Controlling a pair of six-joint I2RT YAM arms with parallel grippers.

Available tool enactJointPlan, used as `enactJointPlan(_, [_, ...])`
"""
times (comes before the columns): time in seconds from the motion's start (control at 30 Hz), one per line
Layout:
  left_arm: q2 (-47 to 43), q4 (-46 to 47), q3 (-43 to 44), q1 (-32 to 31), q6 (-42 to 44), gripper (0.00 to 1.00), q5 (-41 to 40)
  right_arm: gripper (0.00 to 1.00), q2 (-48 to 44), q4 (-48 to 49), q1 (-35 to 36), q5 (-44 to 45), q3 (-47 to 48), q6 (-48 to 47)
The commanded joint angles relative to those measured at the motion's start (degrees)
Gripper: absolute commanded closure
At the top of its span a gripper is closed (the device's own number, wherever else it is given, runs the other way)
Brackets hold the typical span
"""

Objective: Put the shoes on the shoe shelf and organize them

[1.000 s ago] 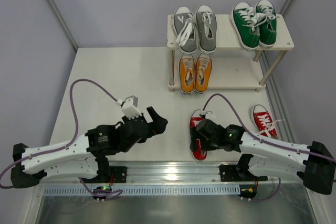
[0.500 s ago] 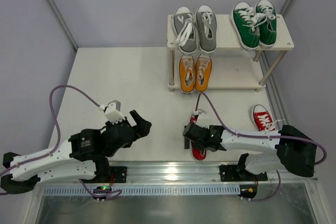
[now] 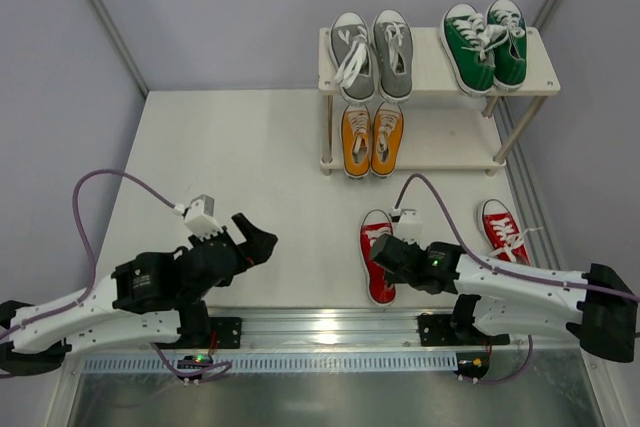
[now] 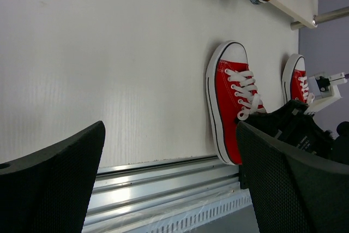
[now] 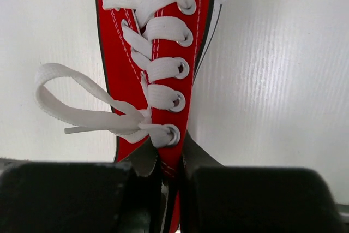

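Table: matt white, faintly ribbed sheet, with a metal rail along the near edge.

Shoe shelf: at the far right of the table. Two pale boards on slim light posts. The top board holds a grey pair and a green pair. The lower board holds an orange pair on its left half; its right half is bare.

Two red sneakers are on the table in front of the shelf, well apart from each other. The near red sneaker lies roughly in line with the orange pair, long axis running toward the shelf, toe toward it and heel toward the arm bases. The second red sneaker sits further right, below the shelf's right posts, and is untouched.

The right arm is plainly the nearer. Right gripper: pressed together on the near red sneaker, pinching the canvas side wall just behind the last eyelet. Judgement: the bare slot lies ahead and a little right of the grip, so the shoe needs a carry toward the shelf with little turning.

Left gripper: spread wide and holding nothing, well left of the shelf over bare table.

Textures: red canvas upper, white rubber toe cap and sole edge, flat white laces through metal eyelets. One bow loop hangs loose off the side and may snag. Finger pads are black with a fine mesh grain.
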Motion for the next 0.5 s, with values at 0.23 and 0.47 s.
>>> enactJointPlan(0.23, [-10.0, -2.7, -3.2, 0.2, 1.2, 0.0, -2.7, 0.96, -18.3, -23.6, -0.2, 9.4, 9.0, 4.0])
enactJointPlan(0.47, [-12.0, -2.4, -3.4, 0.2, 4.1, 0.0, -4.8, 0.96, -22.1, -27.6, -10.2, 12.2, 15.6, -6.8])
